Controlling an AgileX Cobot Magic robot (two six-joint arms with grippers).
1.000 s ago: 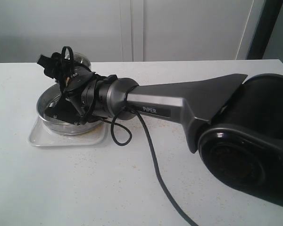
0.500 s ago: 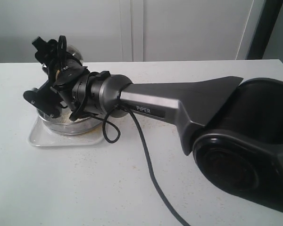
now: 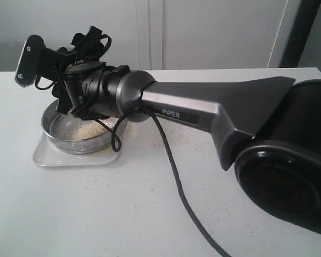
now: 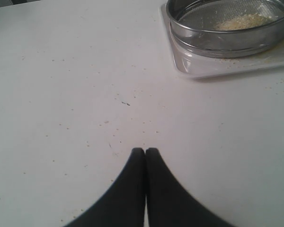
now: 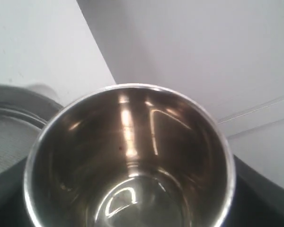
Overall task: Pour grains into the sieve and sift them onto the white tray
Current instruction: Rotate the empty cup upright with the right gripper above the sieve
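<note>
Right fingers (image 5: 260, 203) are spread wide around the cup (image 5: 132, 161), clamped on its sides. The wrist view looks straight into the cup: bare steel, nothing left inside.

Left fingers (image 4: 128, 189) are pressed together and hold nothing. They're parked over bare counter (image 3: 150, 214), off to the side of the tray (image 4: 217, 66).

Change over the last second: my right arm (image 3: 203, 107) was rolled down over the sieve (image 3: 59, 134) with the cup tipped in. Now it's rolled back and lifted clear above the rim. The mesh was hidden under my hand before and is now in view.

Grains (image 3: 85, 130) sit in a pale heap on the mesh, toward the near side of the ring. The sieve rests on the tray, inside its rim. The left wrist view shows a few loose specks on the tray beside the ring, and scatter on the counter.

My read: pour is done, sifting isn't. The bulk is still piled on the mesh, so little has gone through. Next I need the cup out of my hand, then a grip on the ring to shake it. Keep the shake small so the ring stays over the tray and grains don't hop the rim.
</note>
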